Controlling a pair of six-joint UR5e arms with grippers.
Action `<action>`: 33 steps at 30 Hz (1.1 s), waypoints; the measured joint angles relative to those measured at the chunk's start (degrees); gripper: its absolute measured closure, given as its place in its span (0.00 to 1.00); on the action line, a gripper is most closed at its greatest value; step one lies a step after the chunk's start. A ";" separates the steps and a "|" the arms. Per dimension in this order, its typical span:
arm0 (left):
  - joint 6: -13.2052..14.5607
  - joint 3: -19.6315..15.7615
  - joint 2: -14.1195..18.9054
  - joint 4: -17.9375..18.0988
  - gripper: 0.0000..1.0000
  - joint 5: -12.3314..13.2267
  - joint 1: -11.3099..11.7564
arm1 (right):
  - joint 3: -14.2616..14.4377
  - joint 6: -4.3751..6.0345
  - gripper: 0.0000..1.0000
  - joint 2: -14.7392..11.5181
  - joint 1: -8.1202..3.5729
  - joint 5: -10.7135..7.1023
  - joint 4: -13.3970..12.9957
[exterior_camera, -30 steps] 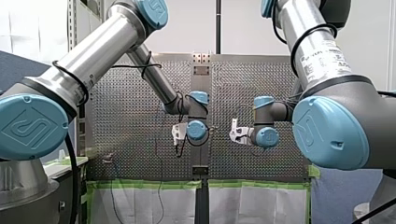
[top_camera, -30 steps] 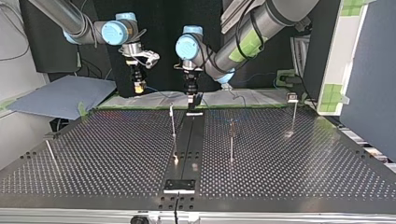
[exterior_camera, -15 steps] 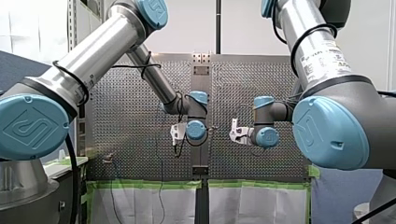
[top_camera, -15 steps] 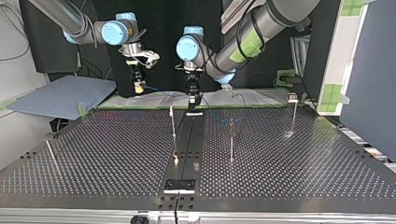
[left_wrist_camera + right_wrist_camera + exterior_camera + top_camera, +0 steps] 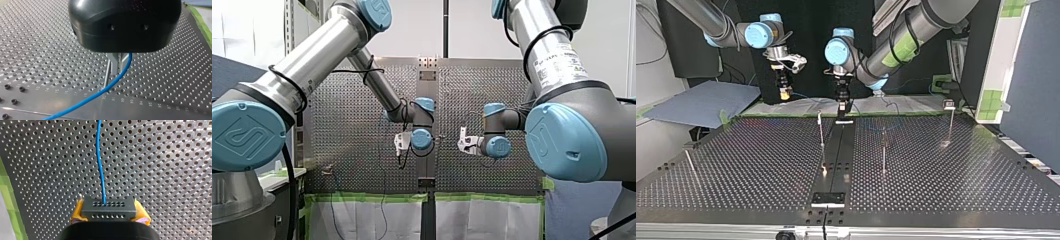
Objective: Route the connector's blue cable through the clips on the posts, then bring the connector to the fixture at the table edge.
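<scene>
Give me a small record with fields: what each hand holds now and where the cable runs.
left hand: metal fingers shut on the thin blue cable, close above the perforated metal table
right hand: yellow pads shut on the black rectangular connector
cable: leaves the connector's middle, runs ahead over the table
thin metal posts: upright on the table; no cable visible in their clips

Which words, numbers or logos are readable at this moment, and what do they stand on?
"14" to "27" (roughly legible): hole numbers printed on the table, left wrist view.
Label on my right arm, front view: too blurred to read.
Universal Robots logo: on the blue joint caps of both my arms, front view.
Nothing else readable.
</scene>
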 joint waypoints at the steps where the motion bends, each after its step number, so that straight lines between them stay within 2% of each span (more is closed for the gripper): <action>1: 0.00 -0.01 0.00 -0.02 1.00 -0.05 0.00 | 0.00 0.00 1.00 0.00 0.00 0.00 0.00; 18: 0.01 0.01 0.04 -0.28 1.00 -0.67 -0.06 | 0.00 0.00 1.00 0.00 0.00 0.00 0.00; 33: 0.18 0.02 0.04 1.73 1.00 -0.79 -0.34 | 0.00 0.00 1.00 0.00 0.00 0.00 0.00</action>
